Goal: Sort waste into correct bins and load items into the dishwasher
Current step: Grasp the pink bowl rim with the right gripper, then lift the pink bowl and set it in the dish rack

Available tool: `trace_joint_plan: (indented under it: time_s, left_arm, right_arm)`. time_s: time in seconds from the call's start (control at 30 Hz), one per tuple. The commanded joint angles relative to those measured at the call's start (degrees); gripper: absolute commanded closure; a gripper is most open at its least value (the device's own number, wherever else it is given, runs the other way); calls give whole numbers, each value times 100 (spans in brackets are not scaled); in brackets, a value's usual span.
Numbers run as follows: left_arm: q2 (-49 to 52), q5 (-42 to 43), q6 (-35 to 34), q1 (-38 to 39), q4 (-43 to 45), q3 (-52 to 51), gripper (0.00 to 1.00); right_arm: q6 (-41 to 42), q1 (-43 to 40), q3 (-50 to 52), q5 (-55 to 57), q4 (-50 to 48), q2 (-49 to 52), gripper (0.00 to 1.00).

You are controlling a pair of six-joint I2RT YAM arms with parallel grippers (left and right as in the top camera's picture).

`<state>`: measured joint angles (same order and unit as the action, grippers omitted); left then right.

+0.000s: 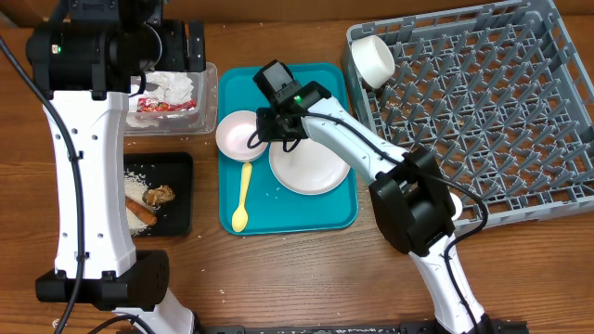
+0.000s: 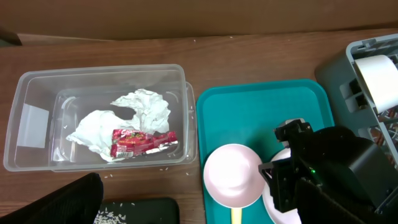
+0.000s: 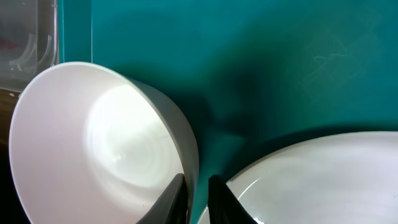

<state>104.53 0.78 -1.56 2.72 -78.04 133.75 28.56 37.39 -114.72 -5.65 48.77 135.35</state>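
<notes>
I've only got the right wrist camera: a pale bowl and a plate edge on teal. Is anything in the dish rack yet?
Observer: Two small white cups, one on its side in the far left corner of the grey dish rack, the other near its front edge.
Operator: Where's the spoon?
Observer: The pale yellow spoon lies on the teal tray, between the pink bowl and the tray's near edge.
Operator: What's in the clear tub?
Observer: The clear tub holds crumpled white napkins and a red wrapper.
</notes>
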Motion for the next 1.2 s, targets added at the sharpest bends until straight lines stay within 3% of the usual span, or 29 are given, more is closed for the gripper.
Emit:
trace_joint_plan:
  time_s: [0.0,0.17,0.27,0.47,0.67,1.03,1.17]
  left_arm:
    - [13,-35,-15,-2,11,0,0]
    - [13,-35,-15,-4,13,0,0]
    - [13,-33,-15,-2,11,0,0]
    - [13,-35,-15,-2,13,0,0]
    - [13,-33,-15,-2,11,0,0]
    - [13,-35,-15,-4,11,0,0]
    - [13,-35,-15,-2,11,0,0]
  right_arm:
    - [24,81,-39,4,-4,76,85]
    - [24,120,-39,4,-2,76,85]
    - [24,122,-39,11,-20,76,96]
    - [151,15,-76,302,7,-33,96]
    - [-149,-387,-693,855,634,-664,96]
    - [-195,-1113,-1191,3003,2026,-3001,96]
    - [-46,-1158,-1189,4739,2653,-3598,96]
